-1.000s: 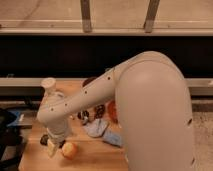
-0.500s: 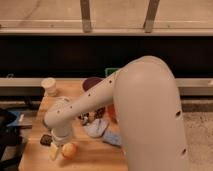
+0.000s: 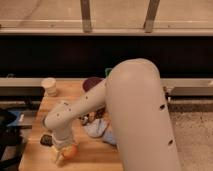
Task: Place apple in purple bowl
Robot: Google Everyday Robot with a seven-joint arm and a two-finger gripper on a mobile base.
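The apple (image 3: 70, 150), small and yellow-orange with a reddish side, lies on the wooden table (image 3: 95, 160) near its front left corner. My gripper (image 3: 62, 151) hangs right at the apple's left side and touches or nearly touches it. The wrist above hides part of the apple. The purple bowl (image 3: 91, 83) stands at the back of the table. It is dull mauve with a dark inside, and my arm partly covers it. The bowl is well behind the apple.
A white cup (image 3: 49, 86) stands at the back left corner. A dark lump (image 3: 46, 140) lies just left of the gripper. A blue-white cloth (image 3: 98, 128) lies mid-table under my arm. A green object (image 3: 108, 73) stands behind the bowl. The table's left edge is close to the gripper.
My arm has swung and the elbow has sunk slightly, uncovering more of the purple bowl. The gripper has stayed at the apple, and the apple has not moved.
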